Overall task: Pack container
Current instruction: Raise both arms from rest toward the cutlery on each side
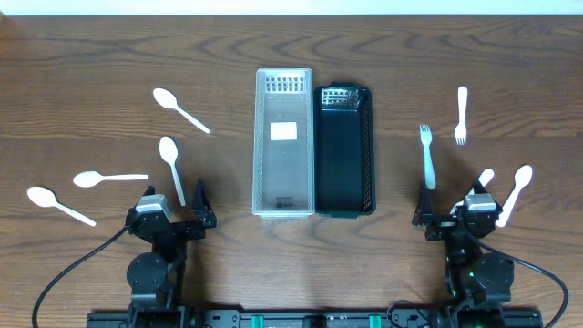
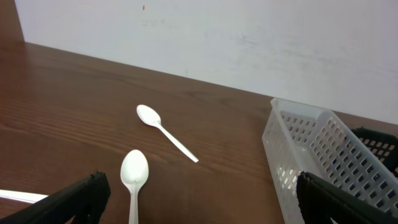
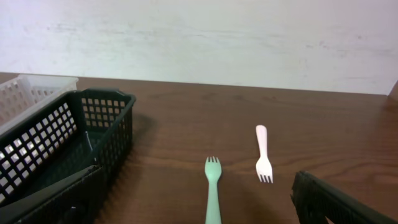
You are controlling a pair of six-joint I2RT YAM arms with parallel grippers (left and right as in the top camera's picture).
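Note:
A clear white basket (image 1: 283, 143) and a black basket (image 1: 344, 150) stand side by side mid-table; both look empty of cutlery. Several white spoons lie at the left: one far (image 1: 179, 107), one near my left gripper (image 1: 171, 164), and two more (image 1: 107, 179), (image 1: 58, 205). A pale green fork (image 1: 427, 155) and a white fork (image 1: 462, 115) lie at the right, with two white utensils (image 1: 517, 191) beside my right gripper. My left gripper (image 1: 175, 211) is open and empty, the near spoon (image 2: 134, 177) below and ahead of its fingers. My right gripper (image 1: 453, 210) is open and empty in front of the green fork (image 3: 212, 186).
The clear basket (image 2: 311, 149) is close to the left gripper's right finger. The black basket (image 3: 56, 155) is close to the right gripper's left finger. The white fork (image 3: 263, 152) lies to the right of the green one. A white wall stands behind the table.

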